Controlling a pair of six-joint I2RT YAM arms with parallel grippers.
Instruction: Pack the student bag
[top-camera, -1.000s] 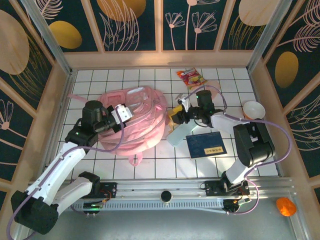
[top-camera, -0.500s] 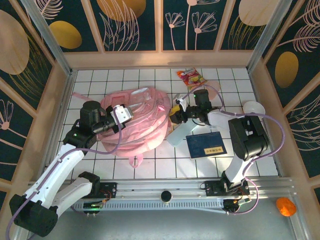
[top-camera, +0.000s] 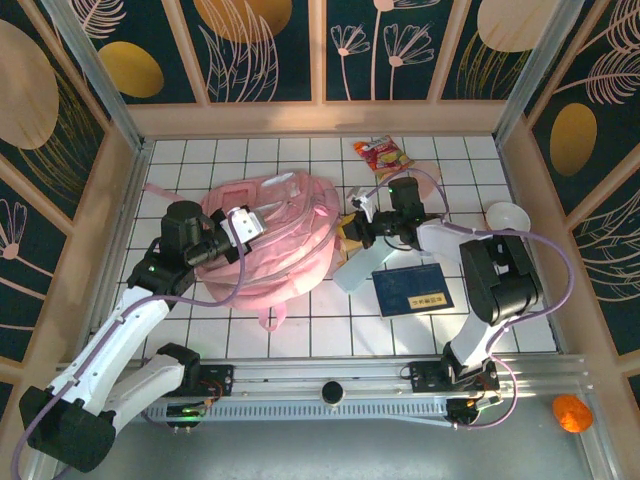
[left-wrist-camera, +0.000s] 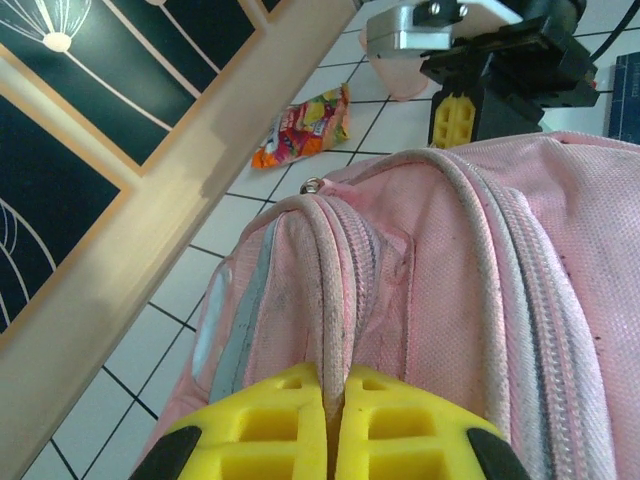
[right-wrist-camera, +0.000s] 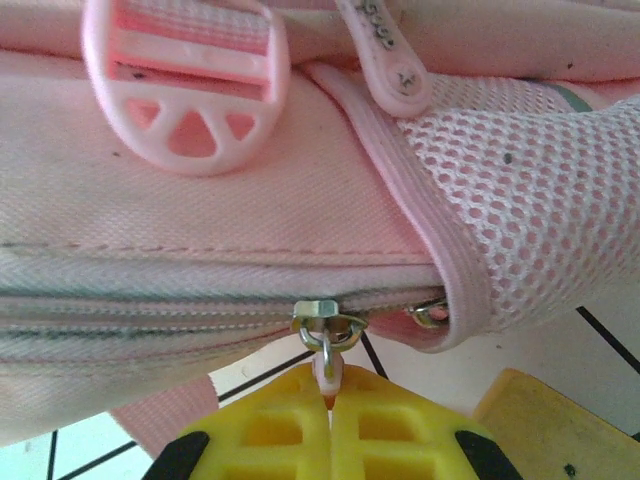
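Observation:
The student bag (top-camera: 285, 255), big, pink and soft, lies left of centre on the tiled table. My left gripper (top-camera: 248, 222) rests on its upper left part. In the left wrist view that gripper (left-wrist-camera: 332, 385) is shut on a corded pink seam ridge (left-wrist-camera: 335, 300) of the bag (left-wrist-camera: 470, 270). My right gripper (top-camera: 352, 222) is at the bag's right edge. In the right wrist view it (right-wrist-camera: 329, 390) is shut on the small pink zipper pull (right-wrist-camera: 327, 368) hanging from a metal slider (right-wrist-camera: 325, 318). A closed zip line runs left of the slider.
A dark blue book (top-camera: 411, 290) and a pale mint flat case (top-camera: 357, 268) lie right of the bag. A snack packet (top-camera: 383, 154) sits at the back, a white bowl (top-camera: 505, 217) at the right. Wooden walls enclose the table. A pink buckle (right-wrist-camera: 185, 90) hangs above the zip.
My right gripper has gone from open to shut, its jaws closing on the zipper pull at the bag's right edge. The left gripper keeps its hold and has hardly moved.

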